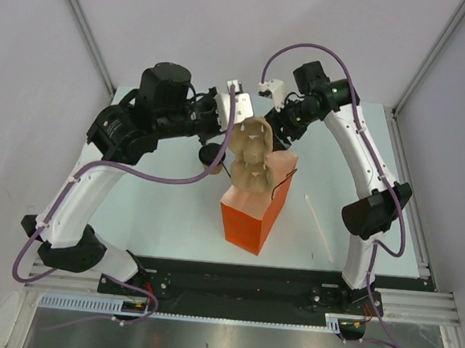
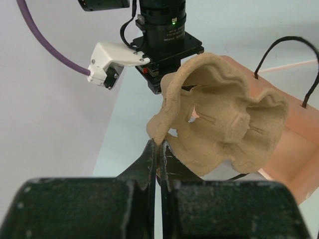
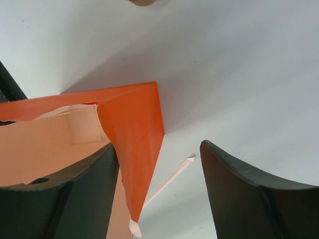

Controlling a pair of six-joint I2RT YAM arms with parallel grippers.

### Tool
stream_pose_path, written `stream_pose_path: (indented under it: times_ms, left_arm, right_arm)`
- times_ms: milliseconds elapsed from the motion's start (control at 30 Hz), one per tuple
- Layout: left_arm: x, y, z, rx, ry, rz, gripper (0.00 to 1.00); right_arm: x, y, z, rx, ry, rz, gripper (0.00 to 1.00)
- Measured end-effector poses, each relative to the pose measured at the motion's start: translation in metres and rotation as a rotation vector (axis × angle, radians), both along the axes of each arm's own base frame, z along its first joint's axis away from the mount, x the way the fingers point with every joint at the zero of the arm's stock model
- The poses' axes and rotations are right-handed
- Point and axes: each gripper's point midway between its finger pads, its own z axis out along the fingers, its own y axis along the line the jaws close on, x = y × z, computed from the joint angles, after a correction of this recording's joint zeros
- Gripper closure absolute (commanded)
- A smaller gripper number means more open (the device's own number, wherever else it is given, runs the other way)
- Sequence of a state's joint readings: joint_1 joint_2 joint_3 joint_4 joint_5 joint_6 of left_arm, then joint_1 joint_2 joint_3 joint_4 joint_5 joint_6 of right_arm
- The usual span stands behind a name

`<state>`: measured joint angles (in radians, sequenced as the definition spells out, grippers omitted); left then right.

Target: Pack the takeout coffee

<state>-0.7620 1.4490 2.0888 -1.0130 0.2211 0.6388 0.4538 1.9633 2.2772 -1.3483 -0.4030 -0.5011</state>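
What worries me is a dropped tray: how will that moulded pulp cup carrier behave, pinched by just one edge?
Probably stiff: the pulp cup carrier holds its cupped shape though the left gripper pinches only its rim. Likely light, since that thin pinch holds it up. The pulp looks rough, so slipping seems unlikely; it might pivot in the jaws.

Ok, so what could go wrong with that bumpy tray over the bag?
The left gripper pinches the tray only by its thin edge, so it might slip or twist.
The tray looks about as wide as the bag, so it may snag on the rim or handles.
The right gripper is open around the bag's corner, so a bump could tip the bag.
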Motion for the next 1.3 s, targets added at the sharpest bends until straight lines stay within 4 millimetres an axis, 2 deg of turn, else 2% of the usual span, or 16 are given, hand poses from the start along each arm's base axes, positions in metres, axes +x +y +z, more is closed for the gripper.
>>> stream_pose_path:
  times_ms: [133,300,400,567,767,867,967,1000,1033,1067,1133,1167,1200,1300]
  left_arm:
    - [-0.002,-0.008,-0.003,0.019,-0.01,-0.019,1.0]
    - [0.002,-0.011,-0.006,0.035,-0.014,-0.015,1.0]
    - [0.004,-0.013,-0.002,0.03,-0.023,-0.013,1.0]
    - [0.0,-0.017,0.0,0.037,-0.037,-0.032,1.0]
    - [-0.002,-0.02,0.0,0.052,-0.057,-0.041,1.0]
    - [-0.002,-0.02,-0.001,0.059,-0.064,-0.042,1.0]
    - [0.0,-0.023,-0.008,0.073,-0.058,-0.042,1.0]
    - [0.0,-0.024,-0.012,0.081,-0.053,-0.044,1.0]
    - [0.0,-0.025,-0.017,0.092,-0.049,-0.045,1.0]
    - [0.0,-0.027,-0.023,0.105,-0.042,-0.049,1.0]
    - [-0.001,-0.03,-0.035,0.129,-0.027,-0.057,1.0]
    - [-0.002,-0.032,-0.041,0.141,-0.02,-0.063,1.0]
    - [-0.003,-0.033,-0.047,0.153,-0.014,-0.068,1.0]
    - [-0.004,-0.034,-0.056,0.177,-0.004,-0.077,1.0]
  right_arm:
    - [-0.012,-0.003,0.0,-0.02,-0.008,0.028,0.34]
    - [-0.028,0.006,0.001,-0.038,-0.017,0.083,0.32]
    - [-0.027,0.006,0.0,-0.046,-0.022,0.084,0.25]
    - [-0.019,-0.006,0.0,-0.06,-0.028,0.045,0.16]
    - [-0.017,-0.022,-0.003,-0.071,-0.019,0.009,0.16]
    - [-0.02,-0.028,-0.004,-0.074,-0.01,0.001,0.23]
    - [-0.022,-0.03,-0.006,-0.077,-0.003,-0.001,0.37]
    - [-0.022,-0.031,-0.007,-0.079,0.002,-0.002,0.48]
    - [-0.022,-0.031,-0.008,-0.081,0.004,-0.001,0.54]
    - [-0.022,-0.031,-0.009,-0.082,0.003,0.003,0.67]
    - [-0.023,-0.03,-0.009,-0.08,0.006,0.006,0.8]
    - [-0.024,-0.029,-0.009,-0.075,0.008,0.01,0.91]
    - [-0.025,-0.028,-0.009,-0.072,0.009,0.016,0.98]
    - [-0.028,-0.022,-0.008,-0.072,0.0,0.052,1.0]
